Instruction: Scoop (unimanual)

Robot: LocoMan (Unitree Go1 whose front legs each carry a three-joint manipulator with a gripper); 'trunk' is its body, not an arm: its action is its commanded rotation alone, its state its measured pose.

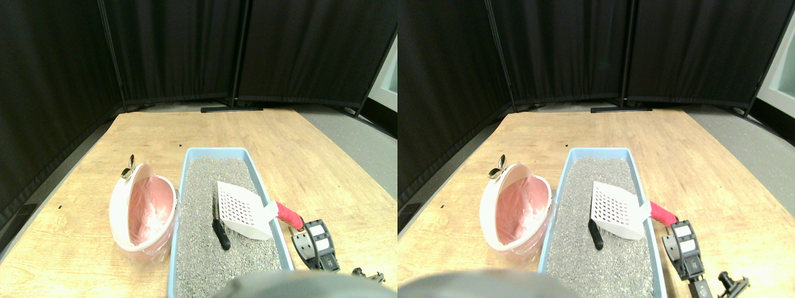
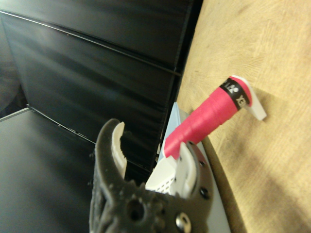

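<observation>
A white slotted scoop (image 1: 242, 208) rests on grey litter inside a light blue tray (image 1: 183, 186). Its red-wrapped handle (image 1: 289, 215) sticks out over the tray's right rim. A small black elongated piece (image 1: 220, 233) lies in the litter just left of the scoop head. My right gripper (image 1: 308, 239) sits on the wooden floor beside the tray, just in front of the handle's end. In the wrist view the gripper (image 2: 150, 150) stands open with white-padded jaws apart, and the red handle (image 2: 209, 119) extends past one jaw, not held.
A white round bin with a pink liner (image 1: 146, 211) stands left of the tray, a metal clip (image 1: 128, 167) on its far rim. Black curtain panels (image 1: 186, 49) close off the back. The wooden board (image 1: 298, 155) stretches to the right of the tray.
</observation>
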